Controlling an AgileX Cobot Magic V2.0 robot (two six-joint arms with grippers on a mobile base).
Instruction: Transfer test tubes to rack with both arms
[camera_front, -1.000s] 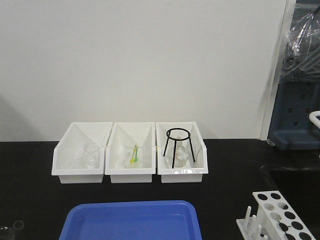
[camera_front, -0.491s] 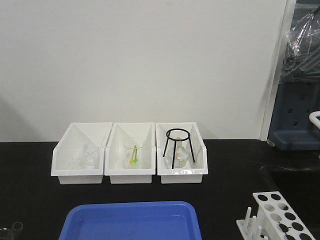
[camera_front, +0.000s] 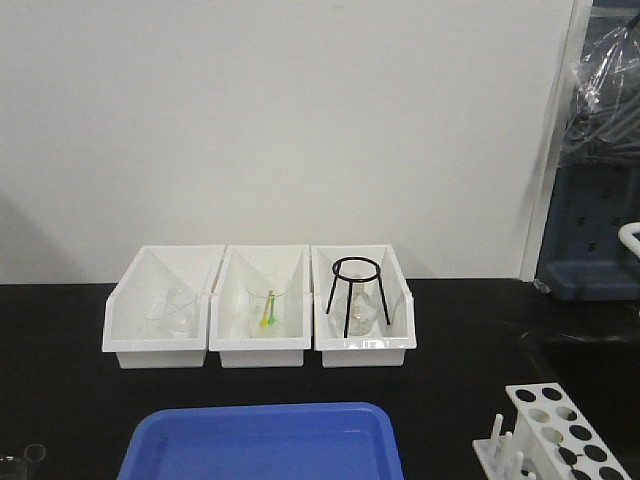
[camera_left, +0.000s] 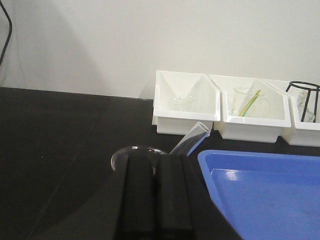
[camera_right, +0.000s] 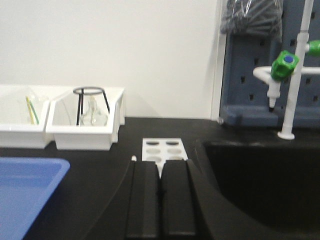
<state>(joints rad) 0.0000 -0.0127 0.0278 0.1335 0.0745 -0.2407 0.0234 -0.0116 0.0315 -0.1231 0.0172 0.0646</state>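
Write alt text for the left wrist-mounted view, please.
Black left gripper, jaws together, at bottom centre over a black table; just beyond it a slender clear glass test tube slants up beside a round clear glass rim. A blue plastic tray lies right, three white plastic bins behind.

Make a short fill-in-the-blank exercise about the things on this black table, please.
Of the three bins, the ring stand sits in the ___ one.
The yellow and green sticks stand in the ___ bin.
The tray in front of the bins is ___ in colour.
The rack is ___ in colour.
Missing words: right; middle; blue; white.
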